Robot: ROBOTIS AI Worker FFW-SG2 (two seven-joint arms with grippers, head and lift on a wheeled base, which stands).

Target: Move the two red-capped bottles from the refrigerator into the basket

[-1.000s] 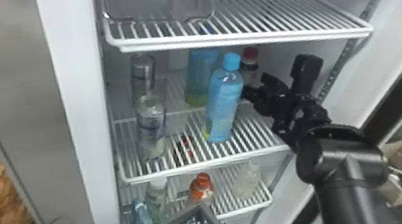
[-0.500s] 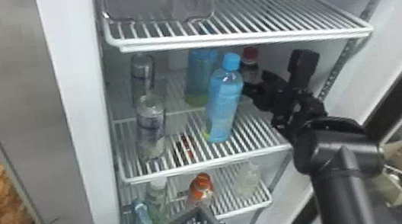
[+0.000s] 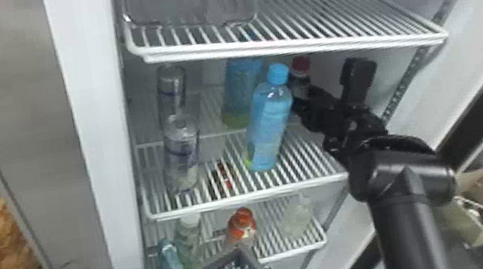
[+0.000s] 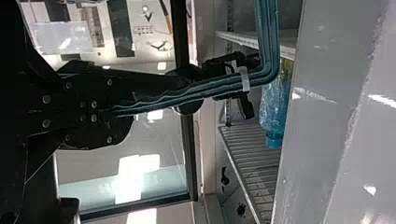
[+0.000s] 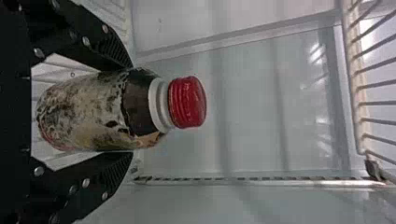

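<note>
1. Head view: the right tool point(image 3: 327, 83), fingers spread, is beside the blue bottle point(image 3: 268, 118); a sideways swing could topple that. On the shelf below, an orange-red-topped bottle point(image 3: 242, 229) is probably the second target, above the basket point(image 3: 252, 266).
2. Left wrist view: the left tool point(image 4: 126, 112) is clamped on the basket handle point(image 4: 205, 88); a bump there could tip the basket.
3. Right wrist view: the red-capped bottle point(image 5: 88, 112) appears sideways between parted fingers, its label visible, whereas overhead its body is mostly hidden. Closing off-centre could knock it; contact I can't tell.
</note>
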